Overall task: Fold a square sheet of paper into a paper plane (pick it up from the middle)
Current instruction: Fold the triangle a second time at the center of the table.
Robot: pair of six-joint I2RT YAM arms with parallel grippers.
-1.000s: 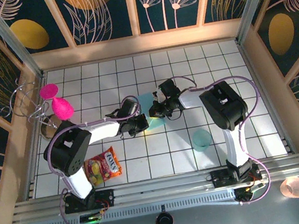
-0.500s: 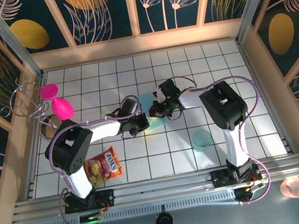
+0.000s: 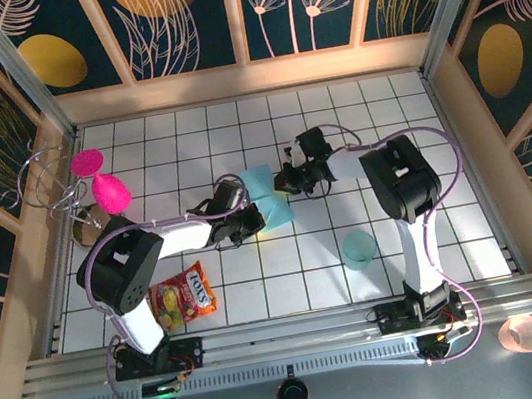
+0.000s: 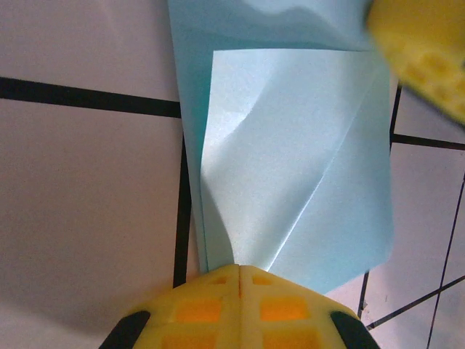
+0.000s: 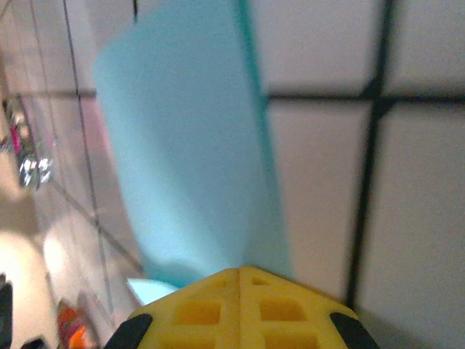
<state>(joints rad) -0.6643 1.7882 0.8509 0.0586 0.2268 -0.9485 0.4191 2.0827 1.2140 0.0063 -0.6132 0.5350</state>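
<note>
- While the square sheet of paper (image 4: 298, 167) lay near the middle of the tiled table (image 3: 388, 104), between the two arms, it was already part-folded. The left wrist view showed a flap doubled over a lower layer, with a diagonal crease running across the flap.
- The left gripper (image 4: 240, 270) had its yellow fingers pressed together. A ridge in the paper ran right into their tips, so it read as pinching the near edge of the sheet.
- The right gripper (image 5: 240, 273) was likewise closed, with a blurred band of the blue paper running out from its tips. I judged it to be sliding over the opposite edge without gripping it, though the blur left the exact contact uncertain.
- From above, the left gripper sat at the sheet's lower-left side and the right gripper at its upper-right side.
- The step in hand looked like an early fold, with one corner or edge brought over toward the centre line. No pointed dart shape had formed, so most of the folding was not yet done.
- The next move called for one gripper to pin the sheet flat while the other carried its edge across, lined it up with the crease and pressed it down.
- Thin paper would likely buckle or slide on the smooth tiles, so the pull needed to be gentle.
- The teal cup (image 3: 359, 248) and the snack packet (image 3: 185, 295) were well apart from the work.
</note>
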